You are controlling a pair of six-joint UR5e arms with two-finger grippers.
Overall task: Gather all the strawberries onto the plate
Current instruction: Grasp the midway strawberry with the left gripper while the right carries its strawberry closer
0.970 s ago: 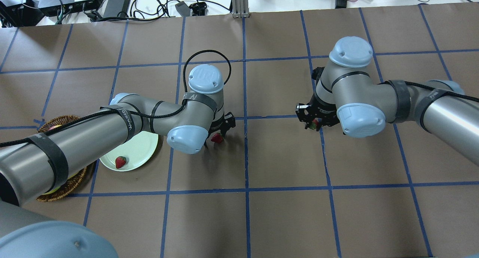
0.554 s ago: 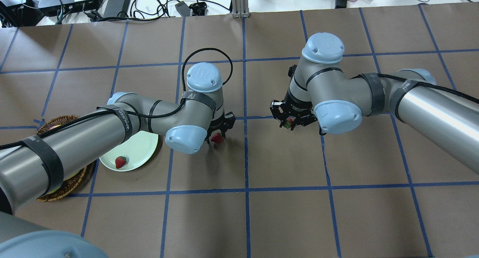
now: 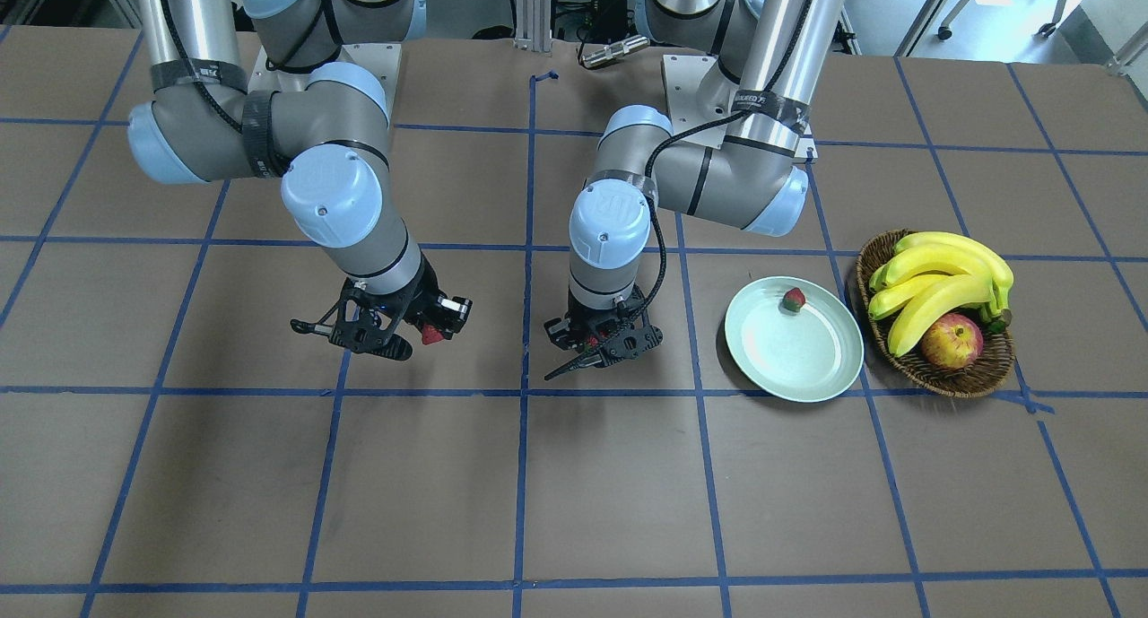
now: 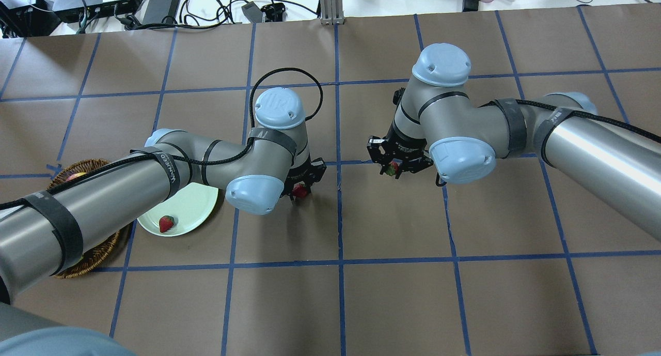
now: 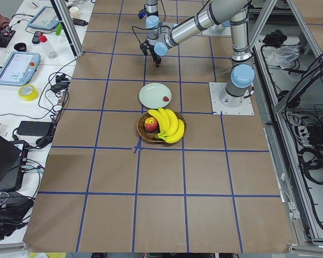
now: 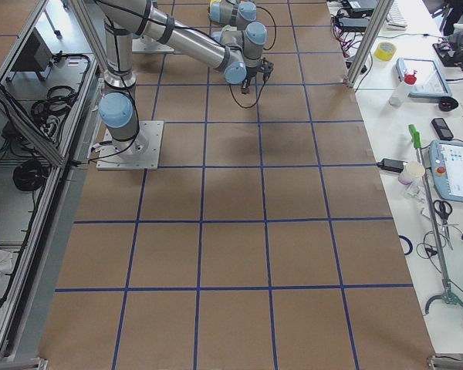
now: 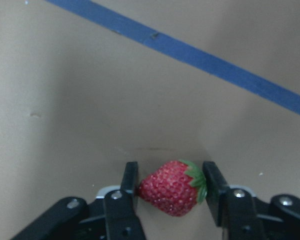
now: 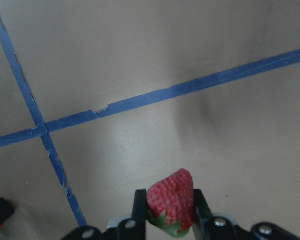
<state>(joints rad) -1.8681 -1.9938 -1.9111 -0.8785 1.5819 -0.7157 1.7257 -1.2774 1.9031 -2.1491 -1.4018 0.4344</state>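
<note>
Strawberry one (image 4: 166, 223) lies on the plate (image 4: 193, 211), toward the surface's left edge, half hidden overhead by the left arm (image 4: 103, 211). The left gripper (image 7: 171, 175) pinches strawberry two (image 7: 172, 189) and the right gripper (image 8: 169, 197) pinches strawberry three (image 8: 171, 200); both grippers are plainly visible overhead.

Brown-covered table (image 4: 392, 304), blue tape grid (image 4: 341, 262), white side bench (image 5: 5, 110) with cables (image 5: 58, 85), possibly tablets (image 5: 17, 67)

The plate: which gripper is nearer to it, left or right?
Left. The left gripper, shut on one strawberry, is near the plate; the right gripper, holding another strawberry, is farther off, beyond the left gripper.
</note>
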